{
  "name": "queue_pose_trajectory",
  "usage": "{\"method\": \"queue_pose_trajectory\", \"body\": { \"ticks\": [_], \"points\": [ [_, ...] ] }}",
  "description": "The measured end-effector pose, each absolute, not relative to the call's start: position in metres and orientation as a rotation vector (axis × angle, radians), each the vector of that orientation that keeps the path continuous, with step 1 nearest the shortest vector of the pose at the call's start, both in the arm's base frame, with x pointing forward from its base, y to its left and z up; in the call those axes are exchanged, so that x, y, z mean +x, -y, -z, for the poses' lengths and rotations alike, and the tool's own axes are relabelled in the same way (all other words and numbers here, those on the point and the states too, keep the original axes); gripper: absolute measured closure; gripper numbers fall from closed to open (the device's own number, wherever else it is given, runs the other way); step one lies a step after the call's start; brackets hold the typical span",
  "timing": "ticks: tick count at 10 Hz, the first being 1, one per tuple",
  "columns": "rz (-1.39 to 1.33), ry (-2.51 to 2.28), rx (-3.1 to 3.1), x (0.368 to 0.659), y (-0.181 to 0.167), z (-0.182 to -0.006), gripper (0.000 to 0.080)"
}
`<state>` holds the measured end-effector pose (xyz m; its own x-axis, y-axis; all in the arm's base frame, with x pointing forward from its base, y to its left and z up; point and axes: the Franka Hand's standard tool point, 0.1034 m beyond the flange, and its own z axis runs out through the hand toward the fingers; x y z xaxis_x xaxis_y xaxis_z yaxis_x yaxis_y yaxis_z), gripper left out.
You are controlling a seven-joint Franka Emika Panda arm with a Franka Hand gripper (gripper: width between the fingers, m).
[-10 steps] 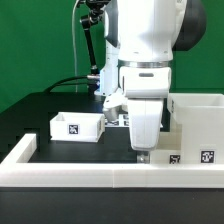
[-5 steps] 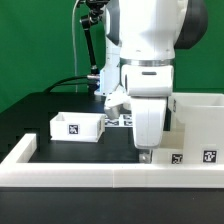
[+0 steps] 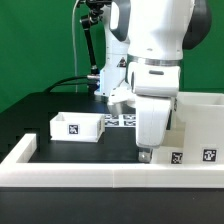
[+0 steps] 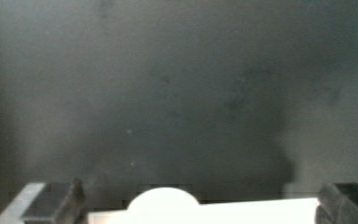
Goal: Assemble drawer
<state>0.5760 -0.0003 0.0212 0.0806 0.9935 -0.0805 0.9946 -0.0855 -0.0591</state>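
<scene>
Drawer box [image 3: 78, 126]: small, white and open-topped. It stands upright on the black table [image 3: 40, 112], towards the exterior view's left, with one tag on its near wall. Nothing touches it.

Housing [image 3: 204, 125]: a larger white box at the exterior view's right edge, with tags on its near face. It is well apart from the drawer box and not joined to it.

Gripper [image 3: 145, 154]: points straight down between the two parts, just beside the housing, with its tips low over the table. Whether they touch the surface cannot be told. In the wrist view the fingers [image 4: 44, 200] stand wide apart at opposite sides of the frame, with nothing clamped. A round white shape [image 4: 163, 203] shows between them; what it is cannot be told.

Arm [image 3: 155, 45]: white, filling the upper middle of the exterior view and hiding part of the marker board [image 3: 122, 119] behind it.

Rail [image 3: 90, 172]: white, running along the table's near edge and turning back at the exterior view's left.

Backdrop [image 3: 35, 45]: green.
</scene>
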Motion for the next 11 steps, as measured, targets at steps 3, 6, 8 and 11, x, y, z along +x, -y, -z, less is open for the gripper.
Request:
{"method": "queue_pose_trajectory", "body": {
  "ticks": [3,6,8,11],
  "points": [
    [0.165,-2.098,2.319,0.574,0.005,-0.019,0.0150],
    [0.192,-2.219,2.208,0.587,0.014,-0.033,0.0150],
    [0.199,-2.241,2.189,0.591,0.011,-0.035,0.0150],
    [0.211,-2.265,2.175,0.592,0.005,-0.039,0.0150]
  ]
}}
